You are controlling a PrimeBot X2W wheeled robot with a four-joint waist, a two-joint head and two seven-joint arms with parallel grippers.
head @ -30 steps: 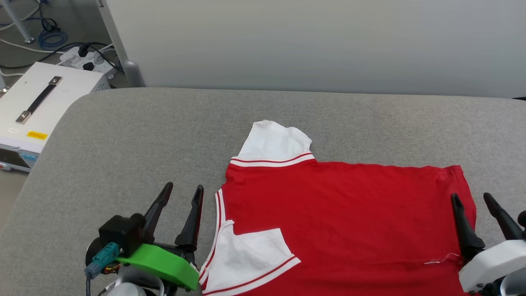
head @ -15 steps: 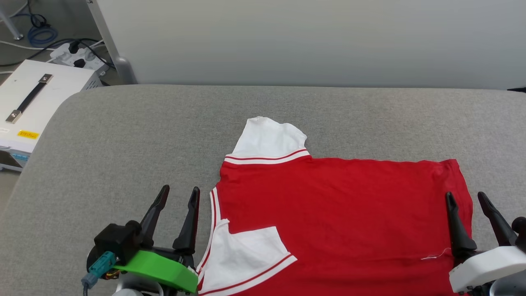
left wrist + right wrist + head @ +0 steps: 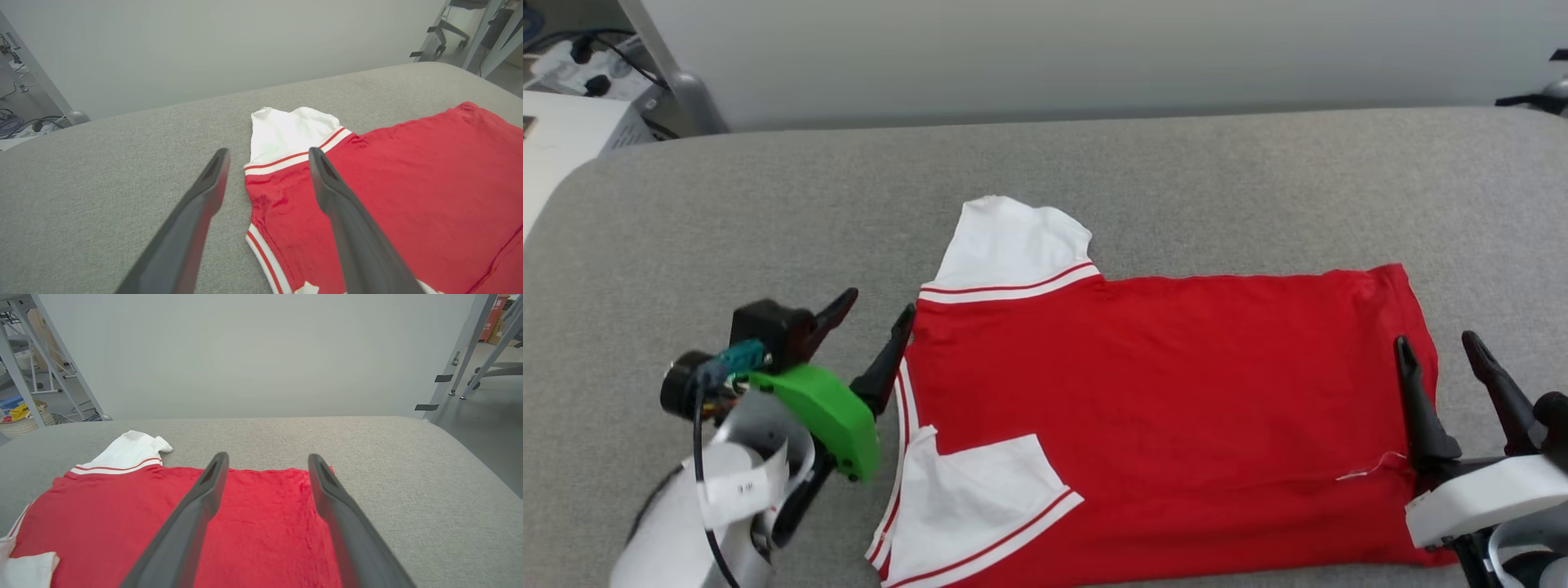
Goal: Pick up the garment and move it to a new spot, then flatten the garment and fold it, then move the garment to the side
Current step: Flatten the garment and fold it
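Nearest, a white sleeve (image 3: 980, 498) lies folded onto the garment (image 3: 1176, 392), flat on the grey table (image 3: 768, 204). The left gripper (image 3: 878, 305) at its left edge and right gripper (image 3: 1435, 340) over its right hem stand fingers apart, seemingly poised to fold. Farther, the far sleeve (image 3: 1013, 241) juts out.

Head view, bottom edge: red T-shirt (image 3: 1176, 408), near sleeve corner runs out of frame at lower left. Lower right corner crops the right pincer (image 3: 1435, 339) at its white body; its inner finger (image 3: 1417, 408) covers a strip of hem. Paper label (image 3: 742, 487) on left arm (image 3: 670, 535): print too small to read. Upper left: white box (image 3: 556, 147), cropped.
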